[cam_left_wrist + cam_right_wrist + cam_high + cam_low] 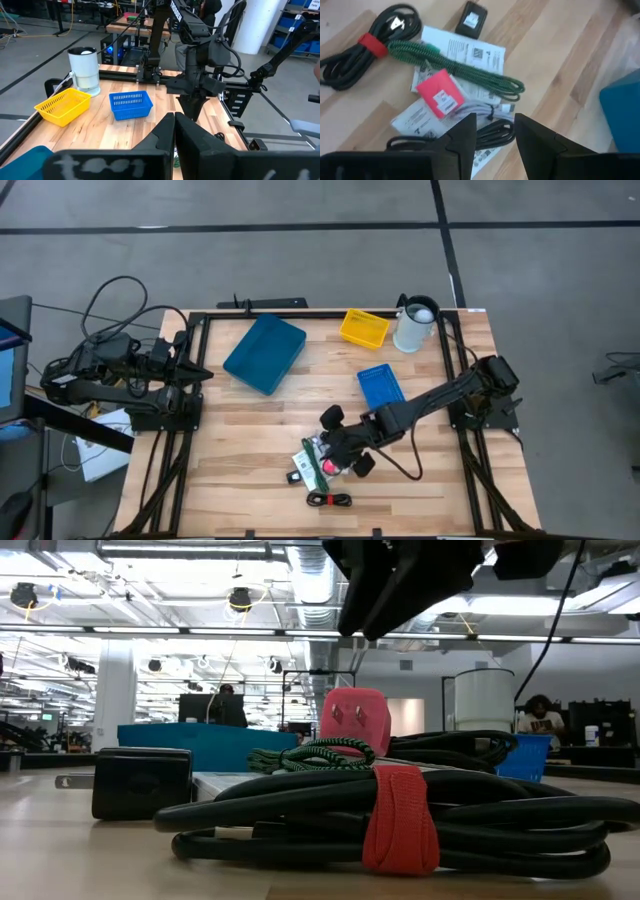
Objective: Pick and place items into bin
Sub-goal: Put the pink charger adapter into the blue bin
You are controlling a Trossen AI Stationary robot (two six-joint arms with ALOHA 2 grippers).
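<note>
A pile of items lies on the table's near middle: white printed cards [470,50], a green braided cord [455,67] across them, a red-pink plug piece [439,94], a grey cable [480,107], a black adapter [471,19] and a black cord coil with a red strap [365,45]. The coil also shows in the low view [400,820]. My right gripper [495,140] is open above the pile, pointing down, and touches nothing; it also shows in the high view [335,445]. My left gripper [174,130] is shut and empty at the table's left edge.
A teal bin [264,352] stands at the far left of the middle. A yellow basket [364,328] and a white cylinder [414,325] stand at the far right. A blue basket [380,386] stands just beyond the pile. People show in the room behind.
</note>
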